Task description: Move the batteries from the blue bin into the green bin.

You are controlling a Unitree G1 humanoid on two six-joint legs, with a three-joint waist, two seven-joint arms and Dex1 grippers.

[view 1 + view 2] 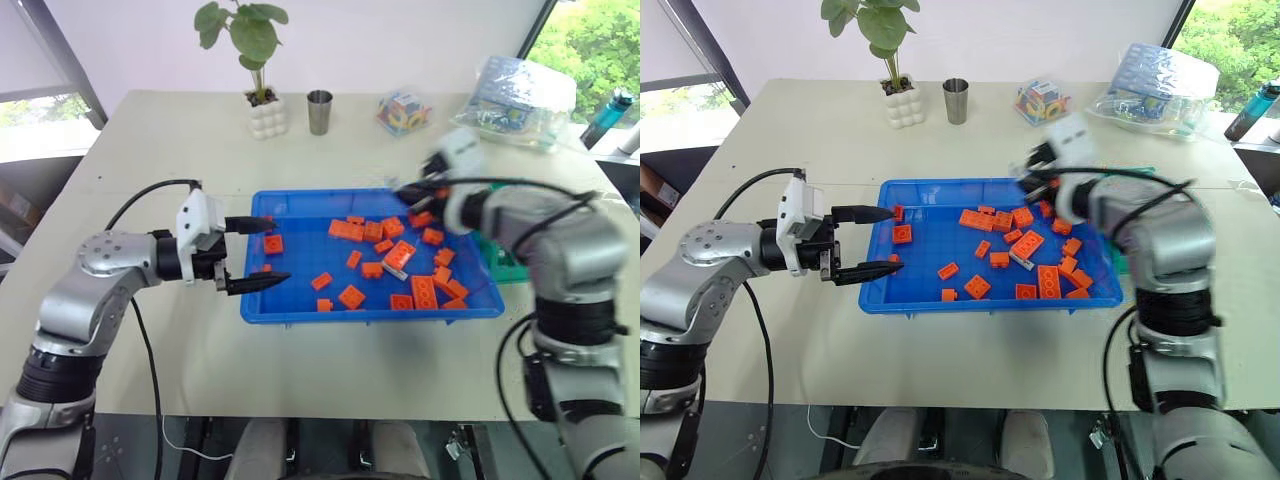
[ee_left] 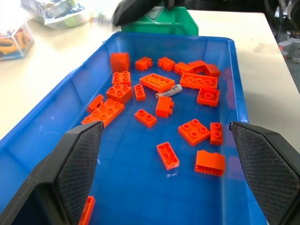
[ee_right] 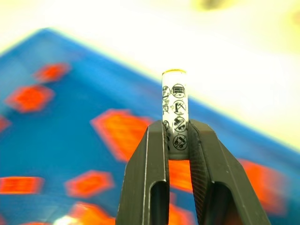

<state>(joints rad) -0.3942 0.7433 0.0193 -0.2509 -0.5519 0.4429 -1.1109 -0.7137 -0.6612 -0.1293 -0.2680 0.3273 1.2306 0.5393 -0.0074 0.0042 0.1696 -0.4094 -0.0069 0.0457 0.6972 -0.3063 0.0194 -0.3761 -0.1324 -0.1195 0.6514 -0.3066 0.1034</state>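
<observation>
The blue bin [image 1: 300,310] lies mid-table with several orange bricks and one silver-grey battery [image 2: 168,91] among them. In the right wrist view, my right gripper [image 3: 177,126] is shut on another battery [image 3: 174,101], which stands upright between the fingers. That gripper [image 1: 415,192] is raised over the bin's far right corner. The green bin [image 2: 164,23] sits just past the blue bin's right end, partly hidden by my right arm. My left gripper [image 1: 278,250] stands open at the blue bin's left rim, holding nothing.
Along the far side of the table stand a potted plant [image 1: 266,110], a metal cup [image 1: 319,110], a clear box of coloured pieces [image 1: 403,112] and a plastic bag [image 1: 520,95]. A bottle [image 1: 608,115] is at the far right.
</observation>
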